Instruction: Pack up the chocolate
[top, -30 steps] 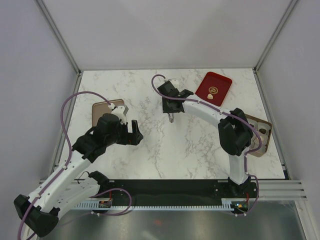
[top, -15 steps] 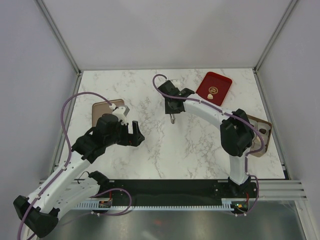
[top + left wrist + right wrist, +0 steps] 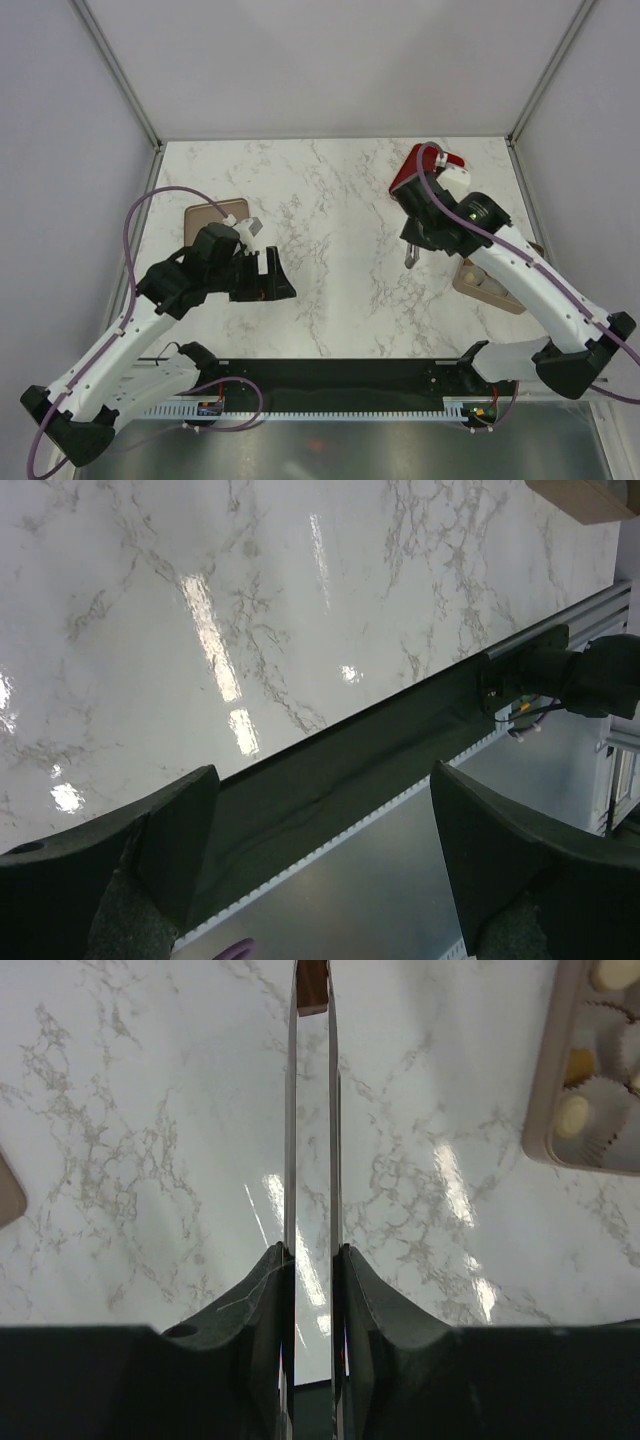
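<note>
From above, the right arm hid most of the red tray [image 3: 404, 176], and the left arm covered a corner of the tan panel [image 3: 213, 212]. The tan box [image 3: 468, 283] sat on the marble surface [image 3: 330, 200], with cream chocolates [image 3: 488, 283] inside (too small to count). The left end effector [image 3: 272, 276] stood spread.

At the left wrist, its dark fingers [image 3: 170, 830] gaped wide above the glossy surface.

At the right wrist, the right end effector [image 3: 312, 1260] was pressed together on thin metal tweezers [image 3: 291, 1130]. Their tips pinched a brown chocolate [image 3: 313, 987], cut off by the frame's top edge.
</note>
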`<state>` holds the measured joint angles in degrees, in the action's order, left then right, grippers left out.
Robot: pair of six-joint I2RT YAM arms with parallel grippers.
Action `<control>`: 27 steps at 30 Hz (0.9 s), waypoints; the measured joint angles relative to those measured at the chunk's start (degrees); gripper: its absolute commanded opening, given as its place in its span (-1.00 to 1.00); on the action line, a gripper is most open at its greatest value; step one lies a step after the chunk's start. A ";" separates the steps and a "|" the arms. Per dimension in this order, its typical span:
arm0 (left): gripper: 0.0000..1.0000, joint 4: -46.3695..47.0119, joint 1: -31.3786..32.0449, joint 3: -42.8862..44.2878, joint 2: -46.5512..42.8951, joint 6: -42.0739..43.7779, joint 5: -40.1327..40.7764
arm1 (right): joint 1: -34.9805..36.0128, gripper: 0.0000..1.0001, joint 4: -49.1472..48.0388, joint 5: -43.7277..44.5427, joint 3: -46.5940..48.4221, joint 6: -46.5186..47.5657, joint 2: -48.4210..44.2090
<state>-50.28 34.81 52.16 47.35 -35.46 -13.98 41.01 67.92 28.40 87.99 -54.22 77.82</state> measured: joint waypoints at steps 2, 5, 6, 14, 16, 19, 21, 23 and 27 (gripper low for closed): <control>0.89 -2.75 1.03 2.58 1.44 -0.98 -0.20 | -0.13 -0.49 3.58 1.16 -2.21 -3.74 -3.76; 0.89 -5.75 2.03 6.27 2.51 -1.79 -1.38 | -0.46 -0.50 6.73 1.66 -5.07 -8.02 -7.34; 0.89 -6.34 2.25 7.39 2.60 -2.01 -1.77 | -0.85 -0.50 7.10 1.57 -6.12 -9.05 -8.46; 0.90 -9.88 3.32 9.92 2.58 -2.54 -2.93 | -6.78 -0.49 9.01 0.79 -15.41 -12.66 -18.16; 0.90 -10.40 3.72 9.92 2.58 -2.60 -3.02 | -9.55 -0.49 9.14 0.57 -18.23 -13.03 -19.69; 0.90 -10.95 4.17 9.92 2.51 -2.64 -3.04 | -13.35 -0.49 9.38 0.04 -21.88 -13.53 -20.81; 0.90 -10.99 4.31 9.92 2.38 -2.64 -3.04 | -15.80 -0.49 9.53 -0.28 -23.47 -13.79 -21.29; 0.90 -11.10 4.39 9.92 2.19 -2.64 -3.04 | -17.84 -0.49 9.53 -0.28 -24.26 -14.19 -22.03; 0.90 -11.43 4.68 9.92 1.95 -2.64 -2.97 | -19.98 -0.49 9.42 -0.52 -24.81 -15.08 -23.78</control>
<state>-61.71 39.48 62.08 49.30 -38.11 -16.95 21.04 77.34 27.88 63.18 -69.30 54.04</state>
